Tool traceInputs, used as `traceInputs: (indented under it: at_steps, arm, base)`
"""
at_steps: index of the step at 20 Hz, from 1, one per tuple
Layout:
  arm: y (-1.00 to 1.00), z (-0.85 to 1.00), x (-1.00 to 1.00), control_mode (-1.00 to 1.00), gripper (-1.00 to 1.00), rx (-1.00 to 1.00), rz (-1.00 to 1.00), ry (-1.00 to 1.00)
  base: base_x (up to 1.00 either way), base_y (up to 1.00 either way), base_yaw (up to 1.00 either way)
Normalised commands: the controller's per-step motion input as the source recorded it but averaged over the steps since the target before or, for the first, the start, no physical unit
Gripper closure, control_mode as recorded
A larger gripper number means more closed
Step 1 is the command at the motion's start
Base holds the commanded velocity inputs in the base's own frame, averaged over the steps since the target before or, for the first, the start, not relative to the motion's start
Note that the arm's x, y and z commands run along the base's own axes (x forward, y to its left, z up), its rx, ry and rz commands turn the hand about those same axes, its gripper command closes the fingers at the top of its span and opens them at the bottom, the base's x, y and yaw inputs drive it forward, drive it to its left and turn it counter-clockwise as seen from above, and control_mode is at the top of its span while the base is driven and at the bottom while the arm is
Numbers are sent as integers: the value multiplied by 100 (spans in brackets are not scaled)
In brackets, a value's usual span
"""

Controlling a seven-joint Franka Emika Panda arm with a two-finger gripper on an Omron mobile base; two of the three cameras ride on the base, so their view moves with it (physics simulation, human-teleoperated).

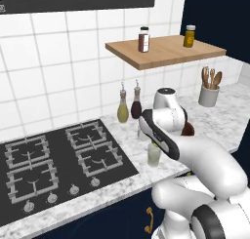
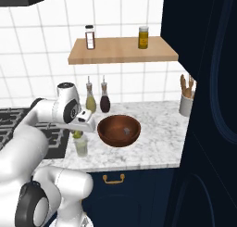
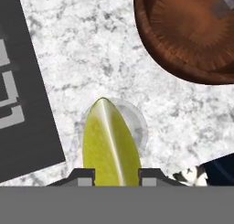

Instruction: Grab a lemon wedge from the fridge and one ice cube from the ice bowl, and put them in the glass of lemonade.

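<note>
Gripper (image 3: 116, 176) clamped on lemon wedge (image 3: 109, 141), above glass of lemonade (image 1: 154, 155).
No legible writing; smooth wedge, speckled marble counter (image 3: 82, 49), brown round ice bowl (image 2: 118, 130).

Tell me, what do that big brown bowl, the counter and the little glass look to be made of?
The bowl looks like turned wood, with dark reddish-brown grain lines ringing its inside, though this is a rendered scene. The counter looks like polished marble, white with grey veining. The glass seems clear and smooth, showing pale liquid through its wall.
</note>
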Motion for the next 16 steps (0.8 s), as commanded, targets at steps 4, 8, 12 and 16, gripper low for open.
traceInputs:
  at_steps: [4,8,12,16]
  arm:
    - [0,0,33,-100,100,-1,0,1]
    - [6,-18,12,-100,100,-2,0,2]
    - [0,-44,0,-100,100,0,0,-1]
    - [0,-3,0,-100,100,0,0,-15]
  base:
    - [0,0,0]
    - [0,0,0]
    - [0,0,0]
    - [0,0,0]
